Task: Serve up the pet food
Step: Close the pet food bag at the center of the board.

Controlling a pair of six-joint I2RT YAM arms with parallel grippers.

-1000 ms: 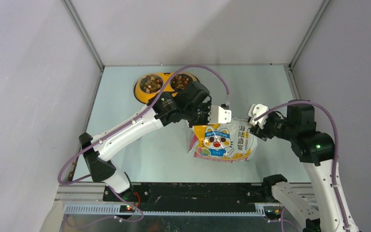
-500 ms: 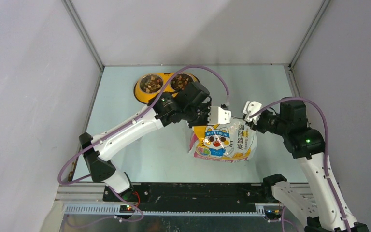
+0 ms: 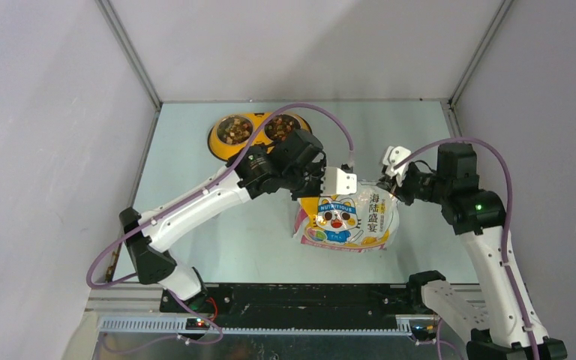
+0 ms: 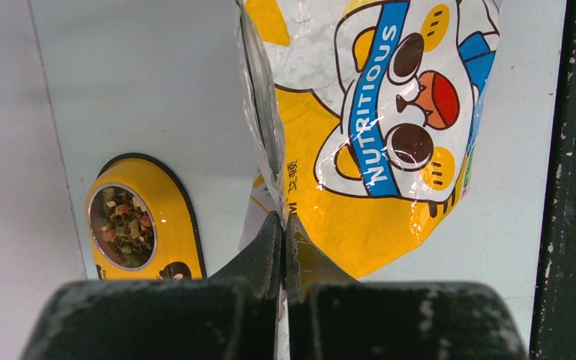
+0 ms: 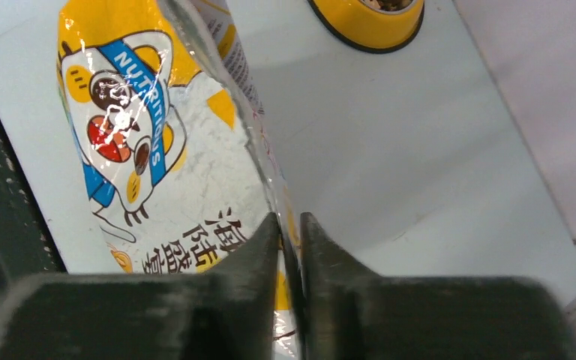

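Closing in over the last second, my right gripper point(image 5: 289, 225) has shifted only slightly at the bag's upper-right corner, and its jaws have gone from roughly half open to a narrow pinch with the film's edge between them. My left gripper point(image 4: 283, 225) has not changed: it stays clamped tight on the same top edge, at the bag's 11 o'clock corner. So the bag is now held at both upper corners. I read that as the setup for lifting or spreading its mouth, not as a pour yet.

The pet food point(image 3: 234, 130) I can see sits in both round bowls of the yellow feeder point(image 4: 169, 210), at about 11 o'clock on the table point(image 3: 420, 127), well apart from the bag. It is a mix of small brown, dark and reddish bits. Whatever remains in the bag is hidden from me.

The bag is thin glossy film, crinkled and throwing hard glare, printed yellow and white with a cartoon cat and a blue band. It looks limp, so I expect it to sag between the two pinches. The feeder is a smooth oval with a dark base rim and shiny bowl liners. The table is flat, matte and pale.
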